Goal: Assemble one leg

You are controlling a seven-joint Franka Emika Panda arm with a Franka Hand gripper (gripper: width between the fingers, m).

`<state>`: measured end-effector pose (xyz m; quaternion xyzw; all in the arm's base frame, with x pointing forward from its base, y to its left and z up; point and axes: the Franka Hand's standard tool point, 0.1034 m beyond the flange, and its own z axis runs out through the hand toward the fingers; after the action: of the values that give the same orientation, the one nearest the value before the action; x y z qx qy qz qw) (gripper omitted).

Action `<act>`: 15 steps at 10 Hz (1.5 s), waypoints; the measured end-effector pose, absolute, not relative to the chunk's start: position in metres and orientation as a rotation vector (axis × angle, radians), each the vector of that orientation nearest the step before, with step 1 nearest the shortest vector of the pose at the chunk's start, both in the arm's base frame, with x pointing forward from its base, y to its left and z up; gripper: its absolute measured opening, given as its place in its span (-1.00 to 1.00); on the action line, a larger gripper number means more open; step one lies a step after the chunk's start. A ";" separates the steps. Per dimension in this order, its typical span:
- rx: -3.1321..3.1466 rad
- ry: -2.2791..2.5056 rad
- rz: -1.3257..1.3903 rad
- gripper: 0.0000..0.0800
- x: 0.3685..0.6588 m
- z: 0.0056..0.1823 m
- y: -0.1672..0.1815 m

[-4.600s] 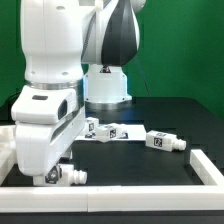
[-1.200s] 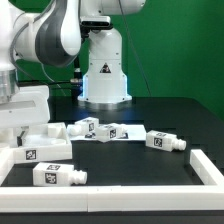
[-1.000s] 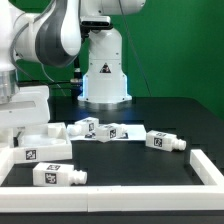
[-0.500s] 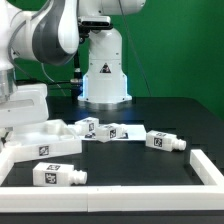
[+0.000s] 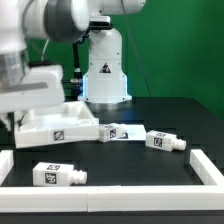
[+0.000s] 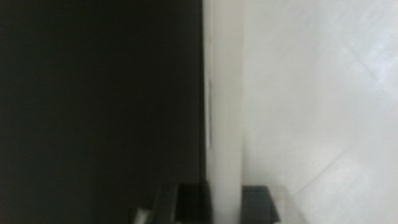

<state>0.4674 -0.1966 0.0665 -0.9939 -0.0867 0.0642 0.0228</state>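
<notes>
My gripper [image 5: 22,118] is at the exterior view's left, shut on the edge of the large flat white tray-like part [image 5: 62,123], which it holds tilted above the table. In the wrist view the part's thin white edge [image 6: 221,120] runs between my dark fingers, and my gripper [image 6: 217,205] is closed on it. One leg [image 5: 55,176] lies on its side at the front left. Another leg [image 5: 165,140] lies at the right. A third leg [image 5: 113,131] lies at the middle, just beside the lifted part's corner.
The marker board [image 5: 132,137] lies under the middle leg. A low white rail [image 5: 130,195] runs along the front and another [image 5: 207,166] along the right. The robot's base [image 5: 105,75] stands at the back.
The gripper has risen and moved toward the exterior view's left, carrying the tray-like part up off the table. The part now hides the leg that lay left of the middle one. The other legs have not moved.
</notes>
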 end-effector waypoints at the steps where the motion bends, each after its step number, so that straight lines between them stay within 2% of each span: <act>1: -3.093 -0.200 0.188 -0.86 0.480 0.075 -0.180; 3: -3.116 0.045 0.204 -0.86 0.508 0.084 -0.134; 4: -3.128 0.136 0.197 -0.86 0.532 0.084 -0.110; 6: -3.157 0.194 0.155 -0.86 0.561 0.069 -0.075; 7: -3.167 0.162 0.135 -0.86 0.558 0.059 -0.067; 11: -3.164 0.161 0.155 -0.86 0.555 0.056 -0.068; 13: -3.165 0.170 0.171 -0.86 0.557 0.047 -0.065; 15: -3.161 0.170 0.146 -0.86 0.587 0.040 -0.044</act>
<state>0.5871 -0.0442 0.0402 -0.9974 0.0537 0.0462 -0.0139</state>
